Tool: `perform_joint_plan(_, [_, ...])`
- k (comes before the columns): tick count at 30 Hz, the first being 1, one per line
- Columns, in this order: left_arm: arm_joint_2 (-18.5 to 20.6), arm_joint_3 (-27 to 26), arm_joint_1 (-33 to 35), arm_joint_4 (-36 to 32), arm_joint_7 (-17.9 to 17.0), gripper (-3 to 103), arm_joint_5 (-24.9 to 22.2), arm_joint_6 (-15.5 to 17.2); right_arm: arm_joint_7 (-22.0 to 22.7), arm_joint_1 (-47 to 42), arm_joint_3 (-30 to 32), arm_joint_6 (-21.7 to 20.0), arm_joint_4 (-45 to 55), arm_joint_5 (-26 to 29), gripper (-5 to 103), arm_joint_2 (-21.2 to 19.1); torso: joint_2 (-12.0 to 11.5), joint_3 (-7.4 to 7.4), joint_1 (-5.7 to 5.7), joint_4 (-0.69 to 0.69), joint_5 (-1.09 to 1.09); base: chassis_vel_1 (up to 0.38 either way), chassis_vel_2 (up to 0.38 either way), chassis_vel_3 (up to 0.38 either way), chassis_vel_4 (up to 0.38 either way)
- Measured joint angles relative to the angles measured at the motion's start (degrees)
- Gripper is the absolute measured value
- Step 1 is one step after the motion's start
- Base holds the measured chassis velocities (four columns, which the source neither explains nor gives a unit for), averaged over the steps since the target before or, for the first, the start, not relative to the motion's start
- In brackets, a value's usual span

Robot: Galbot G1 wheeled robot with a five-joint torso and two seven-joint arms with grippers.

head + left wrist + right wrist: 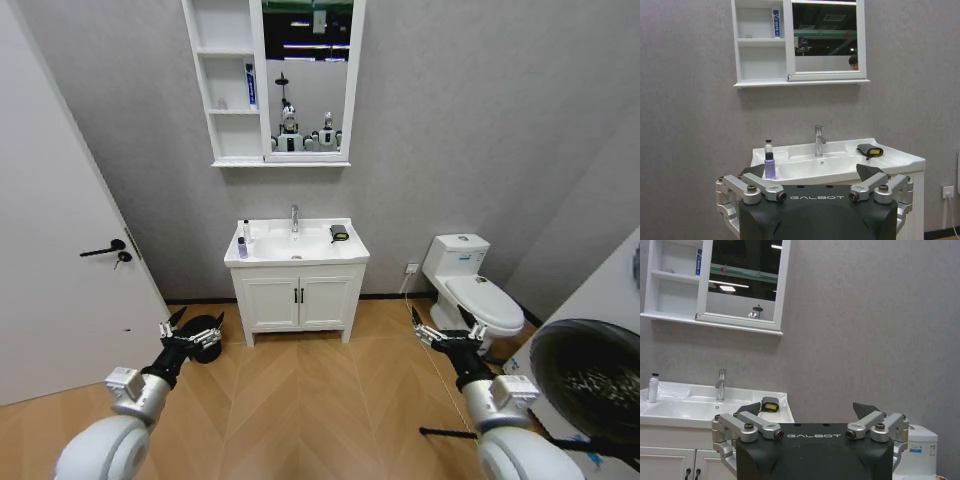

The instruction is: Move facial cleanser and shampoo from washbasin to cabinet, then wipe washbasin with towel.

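The white rectangular ceramic washbasin (297,246) is seen straight ahead at twelve o'clock, set on a low white two-door vanity with black handles (298,302) against the grey wall. A chrome tap (294,217) is mounted at the basin's back edge. At the basin's nine o'clock rim, two small bottles are standing upright and close together: a clear bottle with a dark cap (768,147) and, just in front of it, a purple bottle with a dark cap (769,166). At the three o'clock corner of the rim, the small dark folded towel with a yellowish edge (339,233) is laid flat.

Higher up on the wall, the tall white three-compartment cabinet (229,82) is fixed beside a white-framed mirror (307,75); a blue-and-white tube (250,85) is stood upright in the middle compartment.

The left gripper (190,335) is held low over the wooden floor at about eight o'clock, its jaws spread wide and nothing held. The right gripper (440,333) is held likewise at about four o'clock, jaws parted, nothing gripped, near a white toilet (472,288). Both are well apart from the washbasin.
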Motion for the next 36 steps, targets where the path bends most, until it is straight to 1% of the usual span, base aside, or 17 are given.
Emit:
perform_joint_plan(13, [0.5,-0.15,0.31,-0.4,0.36,100,1.84,0.13,-0.99,-0.19,0.29,1.8,-0.06,-1.21,100,0.77,0.0,0.0,0.0,0.0,0.0,0.0,0.0,0.0,0.0])
perform_joint_plan(22, [0.33,-0.37,0.67,-0.64,0.66,100,2.09,0.13,-0.97,-0.77,0.39,1.83,0.65,-1.16,100,0.82,0.0,0.0,0.0,0.0,0.0,-0.018,0.013,0.018,-0.015])
perform_joint_plan(23, [0.28,-0.37,0.66,-0.65,0.66,100,2.09,0.12,-0.94,-0.84,0.42,1.79,0.69,-1.16,100,0.81,0.0,0.0,0.0,-0.01,0.0,-0.058,0.051,0.066,-0.051])
perform_joint_plan(24, [0.22,-0.37,0.66,-0.65,0.66,100,2.09,0.09,-0.92,-0.84,0.42,1.74,0.69,-1.14,100,0.8,0.0,0.0,0.0,0.01,0.0,-0.058,0.039,0.06,-0.051])
perform_joint_plan(36, [-0.45,-0.4,0.75,-0.48,0.67,100,2.45,-0.24,-0.98,-0.67,0.32,1.65,0.02,-0.85,100,0.66,0.01,-0.01,-0.02,0.01,0.0,-0.036,0.028,0.04,-0.028])
